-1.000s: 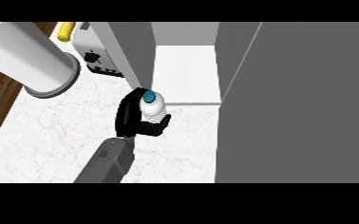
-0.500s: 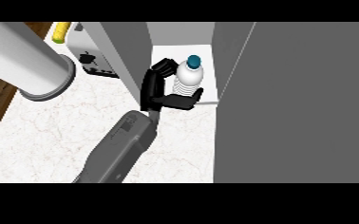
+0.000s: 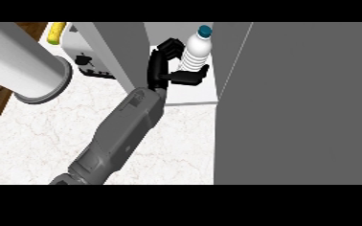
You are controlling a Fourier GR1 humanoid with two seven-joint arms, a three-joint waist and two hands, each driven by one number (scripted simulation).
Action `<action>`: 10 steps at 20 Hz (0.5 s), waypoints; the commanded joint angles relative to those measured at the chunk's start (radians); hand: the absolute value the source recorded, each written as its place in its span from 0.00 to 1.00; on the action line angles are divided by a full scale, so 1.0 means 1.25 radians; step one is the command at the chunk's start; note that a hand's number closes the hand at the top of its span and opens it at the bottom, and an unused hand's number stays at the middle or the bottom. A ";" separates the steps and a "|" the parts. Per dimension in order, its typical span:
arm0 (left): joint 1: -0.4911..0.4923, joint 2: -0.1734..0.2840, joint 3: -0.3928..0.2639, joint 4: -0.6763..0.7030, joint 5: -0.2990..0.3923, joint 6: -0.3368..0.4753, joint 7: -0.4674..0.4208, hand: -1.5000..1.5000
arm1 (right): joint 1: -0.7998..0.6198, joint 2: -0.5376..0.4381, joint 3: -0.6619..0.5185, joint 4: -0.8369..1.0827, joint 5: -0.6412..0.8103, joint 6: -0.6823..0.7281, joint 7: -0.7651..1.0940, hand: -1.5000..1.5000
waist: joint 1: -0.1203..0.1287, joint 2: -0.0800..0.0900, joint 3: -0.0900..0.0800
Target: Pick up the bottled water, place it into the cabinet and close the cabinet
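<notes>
bottled water (image 3: pixel 197 50): upright inside cabinet (image 3: pixel 189 92), long axis vertical, just right of left hand (image 3: pixel 164 69), whose fingers and thumb curl round its lower body.

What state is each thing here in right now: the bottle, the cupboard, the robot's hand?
Bottled water: upright, blue cap on, inside the cabinet opening, held.
Cabinet: open; its door stands swung out at the right.
Hand: curled round the bottle, thumb across its lower part; it is the left hand.
Other hand: not in view.
Grey cylinder: standing at the left, untouched.
</notes>
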 commanded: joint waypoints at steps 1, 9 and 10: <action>-0.071 0.000 -0.009 0.098 0.011 0.036 -0.002 1.00 | -0.013 -0.010 -0.042 0.001 -0.083 0.021 0.006 0.00 | -0.009 0.002 0.001; -0.150 0.018 0.043 0.298 -0.041 0.062 -0.007 1.00 | 0.000 0.009 -0.012 -0.025 -0.056 0.029 -0.001 0.00 | -0.021 0.010 0.000; -0.126 0.022 0.069 0.297 -0.020 0.054 -0.043 1.00 | -0.015 -0.010 -0.058 -0.013 -0.098 0.043 -0.006 0.00 | -0.025 0.016 0.000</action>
